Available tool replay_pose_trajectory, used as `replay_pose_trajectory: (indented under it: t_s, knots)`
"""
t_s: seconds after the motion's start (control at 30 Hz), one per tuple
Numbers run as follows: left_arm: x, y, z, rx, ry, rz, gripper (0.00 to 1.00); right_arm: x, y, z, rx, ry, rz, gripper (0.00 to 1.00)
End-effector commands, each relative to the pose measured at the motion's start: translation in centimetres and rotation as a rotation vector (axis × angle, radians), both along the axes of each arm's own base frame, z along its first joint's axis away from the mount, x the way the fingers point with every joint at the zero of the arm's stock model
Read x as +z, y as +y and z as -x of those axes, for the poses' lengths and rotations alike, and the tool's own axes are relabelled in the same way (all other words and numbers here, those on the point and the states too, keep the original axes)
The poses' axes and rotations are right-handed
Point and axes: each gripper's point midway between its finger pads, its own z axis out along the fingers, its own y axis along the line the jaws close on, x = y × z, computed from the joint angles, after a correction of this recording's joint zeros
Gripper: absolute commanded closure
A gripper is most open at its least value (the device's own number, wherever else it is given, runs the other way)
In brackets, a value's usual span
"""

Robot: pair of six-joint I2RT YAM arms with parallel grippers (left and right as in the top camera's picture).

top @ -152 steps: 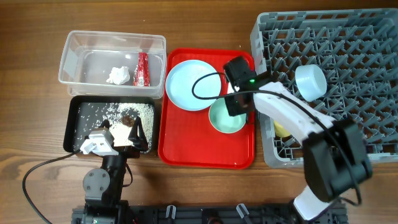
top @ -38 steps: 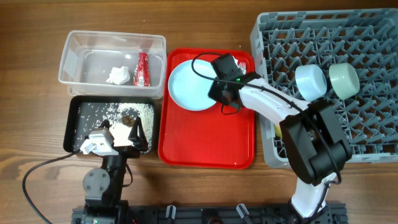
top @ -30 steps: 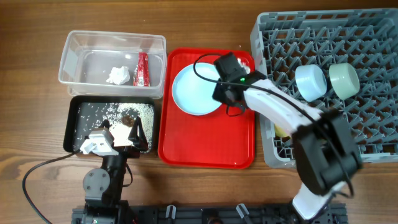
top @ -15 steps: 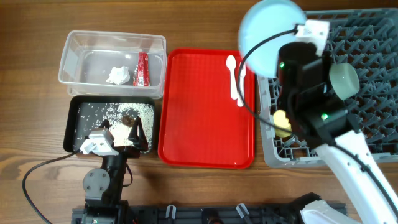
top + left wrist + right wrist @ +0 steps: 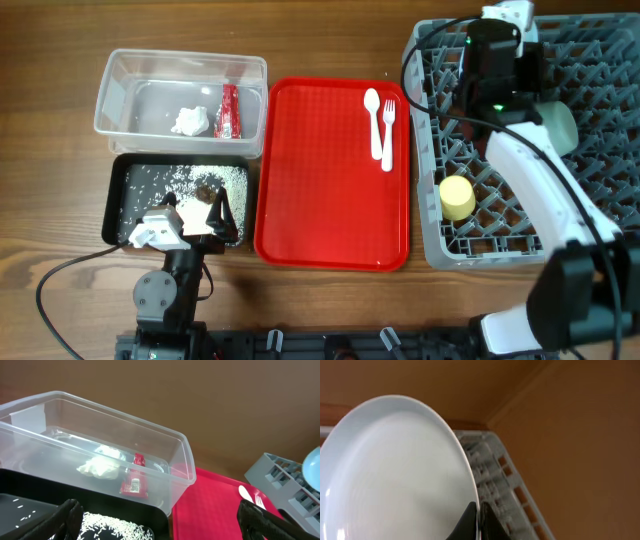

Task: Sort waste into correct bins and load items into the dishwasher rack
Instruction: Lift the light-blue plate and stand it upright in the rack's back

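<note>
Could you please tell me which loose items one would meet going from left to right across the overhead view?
crumpled white tissue → red sachet → white spoon → white fork → yellow cup → mint green bowl

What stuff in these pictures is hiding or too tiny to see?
The light blue plate: right wrist view, cut off by the left and bottom edges; overhead, likely behind the right arm.
The mint green bowl: overhead, partly covered by that arm.
The red sachet: left wrist view, its writing is too small.
The pale blue thing: left wrist view, cut by the right edge; plate or bowl, cannot tell.
</note>
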Motion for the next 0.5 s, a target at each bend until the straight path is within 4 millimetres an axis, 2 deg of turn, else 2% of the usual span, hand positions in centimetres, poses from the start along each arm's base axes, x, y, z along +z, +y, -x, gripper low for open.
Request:
replay_pose_trajectory:
  t_s: [0.0,0.13,0.27,0.33,0.37,0.4,0.43,0.47]
  knots:
    - [-0.1,-0.1,0.0,-0.010,-0.005,-0.012,0.00,-0.1,0.4,-1.5,0.040,0.062,0.124,0.96]
    - [-0.1,-0.1,0.0,-0.010,-0.005,-0.012,0.00,-0.7,1.0,-2.9,0.108,0.156,0.251,0.96]
    - [-0.1,-0.1,0.0,-0.010,-0.005,-0.012,0.00,-1.5,1.6,-3.0,0.133,0.198,0.268,0.96]
    - [-0.1,-0.1,0.0,-0.010,-0.005,-0.012,0.00,-1.4,2.6,-3.1,0.149,0.196,0.272,0.93]
    - [-0.1,-0.1,0.0,-0.010,-0.005,-0.012,0.00,-1.4,3.1,-3.1,0.156,0.193,0.274,0.87]
    - [-0.1,-0.1,0.0,-0.010,-0.005,-0.012,0.00,-1.3,3.6,-3.2,0.167,0.189,0.275,0.71]
    - [-0.1,-0.1,0.0,-0.010,-0.005,-0.012,0.00,-1.1,4.3,-3.2,0.176,0.177,0.273,0.47]
    - [-0.1,-0.1,0.0,-0.010,-0.005,-0.012,0.00,-0.7,4.9,-3.1,0.172,0.148,0.266,0.31]
